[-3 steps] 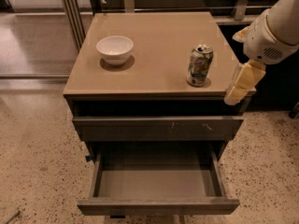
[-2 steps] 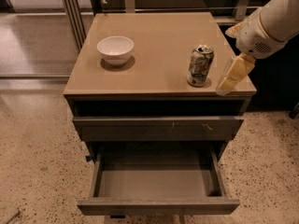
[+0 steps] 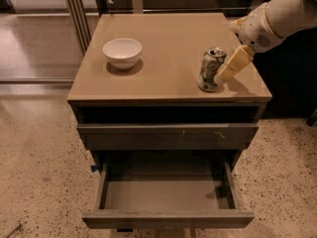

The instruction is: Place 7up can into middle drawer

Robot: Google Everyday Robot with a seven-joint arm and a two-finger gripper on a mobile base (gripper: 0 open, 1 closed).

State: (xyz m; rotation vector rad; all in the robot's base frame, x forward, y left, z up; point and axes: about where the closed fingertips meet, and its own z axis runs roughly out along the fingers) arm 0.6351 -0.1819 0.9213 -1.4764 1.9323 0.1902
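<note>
The 7up can (image 3: 210, 69) stands upright on the cabinet top (image 3: 173, 33), near its right front corner. My gripper (image 3: 230, 66), cream-coloured on a white arm, reaches in from the upper right. It sits right against the can's right side, at about mid height. The middle drawer (image 3: 168, 218) is pulled out below, with nothing on its smooth grey floor. Its plain front faces me.
A white bowl (image 3: 122, 52) sits on the left of the cabinet top. A shut drawer front with pale scratches (image 3: 168, 135) is above the open drawer. Speckled floor surrounds the cabinet. A metal frame (image 3: 74, 14) stands at the back left.
My gripper has moved left, from off the cabinet's right edge to right beside the can. The can, bowl and drawer have not moved.
</note>
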